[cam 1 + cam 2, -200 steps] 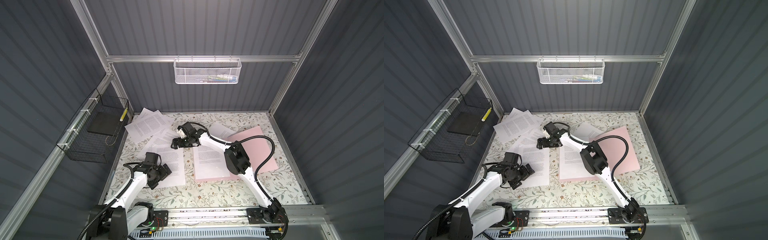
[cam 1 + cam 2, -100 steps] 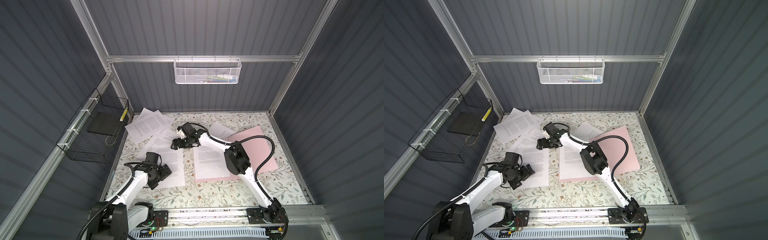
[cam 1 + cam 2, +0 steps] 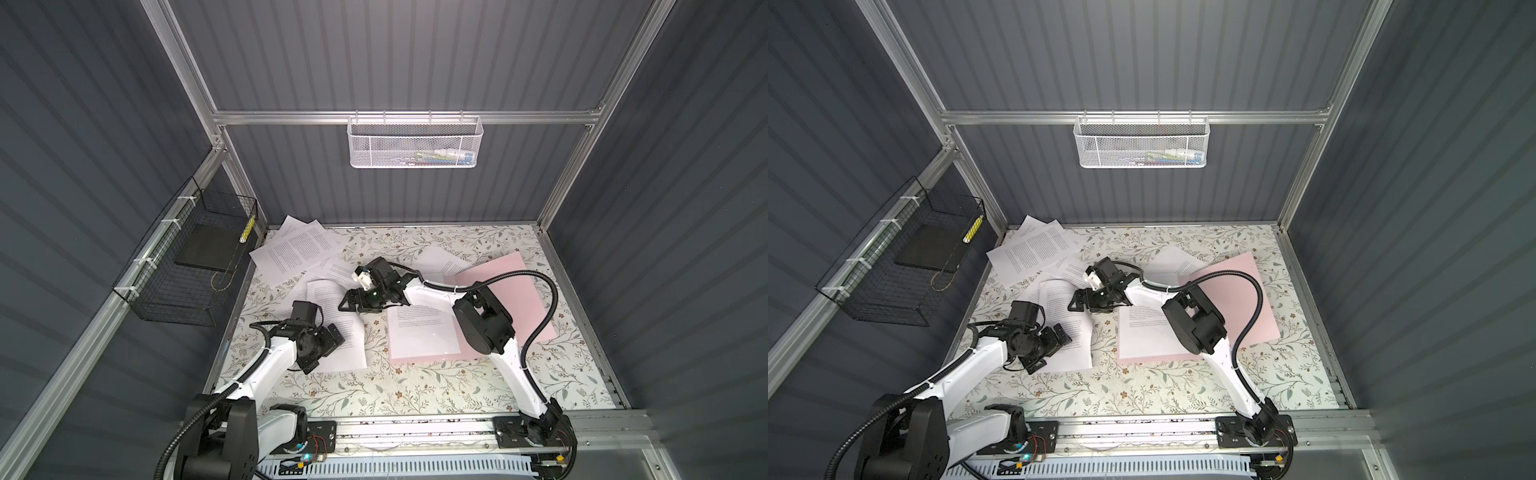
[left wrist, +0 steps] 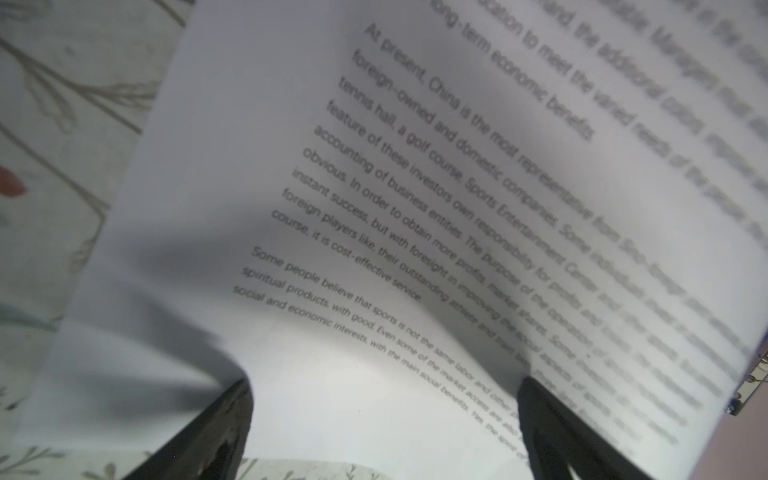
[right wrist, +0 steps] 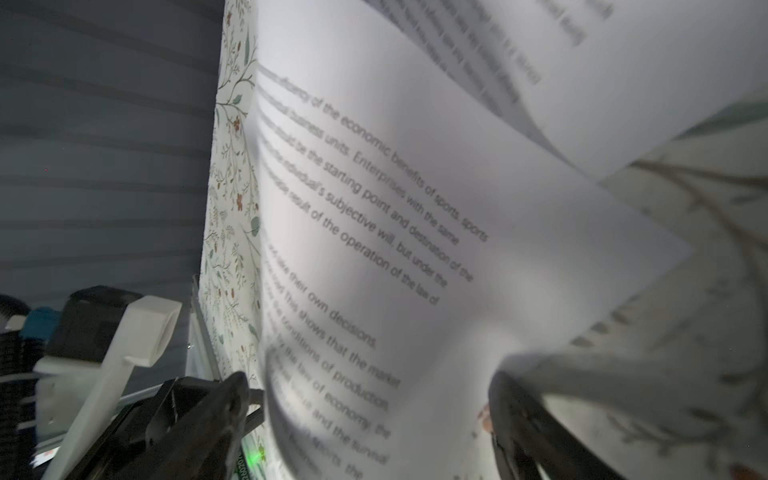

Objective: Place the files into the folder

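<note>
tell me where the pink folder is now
In both top views the folder lies flat on the table, right of centre, beneath the right arm, a printed sheet resting on it.

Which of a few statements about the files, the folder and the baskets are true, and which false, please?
1. A printed sheet lies on the pink folder. True.
2. The black wire basket holds a dark slab. True.
3. The white mesh basket stands on the table. False: it hangs from the back rail.
4. Every sheet is on the folder. False: loose sheets lie on the table at its far left corner.
5. The left gripper is shut. False: it is open above another sheet.
</note>
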Robot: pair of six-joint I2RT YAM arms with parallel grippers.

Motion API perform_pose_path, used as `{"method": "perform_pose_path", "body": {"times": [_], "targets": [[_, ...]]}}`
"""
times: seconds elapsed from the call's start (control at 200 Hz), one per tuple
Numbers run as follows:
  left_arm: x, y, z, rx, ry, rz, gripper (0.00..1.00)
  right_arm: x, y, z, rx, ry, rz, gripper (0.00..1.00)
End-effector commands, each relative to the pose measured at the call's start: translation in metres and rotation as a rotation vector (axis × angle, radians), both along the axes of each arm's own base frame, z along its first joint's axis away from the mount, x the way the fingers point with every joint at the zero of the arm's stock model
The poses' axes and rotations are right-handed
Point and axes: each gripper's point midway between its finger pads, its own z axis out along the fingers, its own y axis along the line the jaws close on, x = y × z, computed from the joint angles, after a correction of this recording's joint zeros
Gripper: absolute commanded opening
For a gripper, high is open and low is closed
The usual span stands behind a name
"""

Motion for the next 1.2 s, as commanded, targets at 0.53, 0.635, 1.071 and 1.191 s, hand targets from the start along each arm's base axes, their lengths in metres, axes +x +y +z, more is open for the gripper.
{"method": "perform_pose_path", "body": {"times": [0.53, 0.635, 1.071, 1.191], "targets": [[-0.006, -0.001, -0.008, -0.011, 0.021, -0.022, 1.0, -0.029, -0.007, 0.003, 0.11, 0.132, -0.09, 0.59], [-0.006, -0.001, -0.007, -0.013, 0.019, -0.023, 1.0, -0.024, -0.011, -0.003, 0.084, 0.115, -0.125, 0.42], [0.041, -0.051, 0.109, -0.235, -0.252, -0.252, 1.0, -0.015, -0.046, 0.072, 0.031, -0.101, -0.031, 0.0], [0.047, -0.059, 0.145, -0.266, -0.34, -0.312, 1.0, -0.015, -0.084, 0.103, 0.035, -0.102, 0.003, 0.0]]}}
